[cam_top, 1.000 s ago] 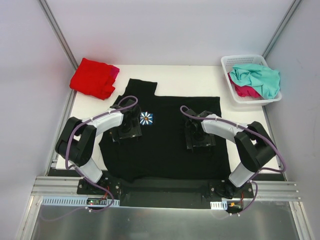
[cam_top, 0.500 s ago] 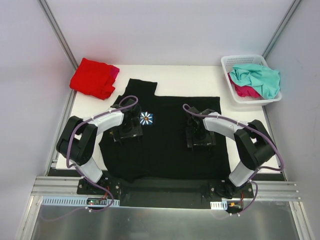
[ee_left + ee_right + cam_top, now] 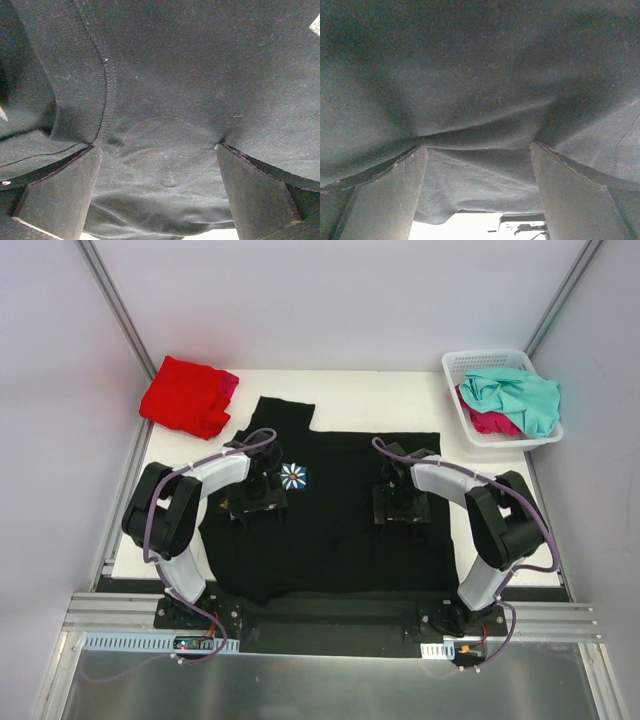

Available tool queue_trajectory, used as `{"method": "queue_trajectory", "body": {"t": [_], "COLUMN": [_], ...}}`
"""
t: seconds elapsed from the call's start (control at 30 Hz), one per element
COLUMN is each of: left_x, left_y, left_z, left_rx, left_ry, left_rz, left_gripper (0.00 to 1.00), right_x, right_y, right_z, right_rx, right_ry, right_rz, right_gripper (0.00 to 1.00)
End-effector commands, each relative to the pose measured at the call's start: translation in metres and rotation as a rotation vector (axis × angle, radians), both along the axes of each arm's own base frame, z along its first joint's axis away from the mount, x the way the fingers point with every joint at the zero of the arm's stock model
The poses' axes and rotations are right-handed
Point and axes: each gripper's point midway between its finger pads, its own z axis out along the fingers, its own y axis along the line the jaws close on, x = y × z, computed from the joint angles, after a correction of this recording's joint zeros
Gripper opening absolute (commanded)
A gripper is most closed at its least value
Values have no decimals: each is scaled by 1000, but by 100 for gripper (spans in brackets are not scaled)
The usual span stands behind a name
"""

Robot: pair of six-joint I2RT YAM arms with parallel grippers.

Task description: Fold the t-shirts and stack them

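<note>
Left end effector (image 3: 157,148) and right end effector (image 3: 477,147) splayed on black t-shirt (image 3: 330,540)

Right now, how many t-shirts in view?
5: black t-shirt spread mid-table, red t-shirt folded atop a magenta t-shirt far left, teal t-shirt atop a magenta t-shirt in the basket. More may be hidden.

The black t-shirt (image 3: 165,75) is matt, linty knit cloth with a ribbed collar; the basket (image 3: 455,370) is white plastic lattice.
</note>
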Motion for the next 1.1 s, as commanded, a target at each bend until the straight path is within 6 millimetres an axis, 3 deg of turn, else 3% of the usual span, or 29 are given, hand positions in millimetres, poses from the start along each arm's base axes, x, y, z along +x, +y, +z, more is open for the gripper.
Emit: {"method": "queue_trajectory", "body": {"t": [0.0,0.23,0.5,0.83,1.07], "left_x": [34,58,95,140,185], "left_y": [-14,-12,-15,-16,-14], "left_z": [-26,-25,-15,-3,16], "left_rx": [-39,-43,-69,-91,-94], "left_ry": [-72,-90,-110,-151,-207], "left_rz": [25,25,8,22,29], "left_gripper": [99,99,99,99,99], "right_x": [39,58,87,104,112], "right_y": [4,3,14,14,14], "right_z": [-12,-12,10,31,43], "right_rx": [27,49,86,89,112], "right_ry": [-102,-95,-136,-159,-186], "right_rz": [-17,-18,-2,16,7], "right_gripper": [88,88,87,87,88]}}
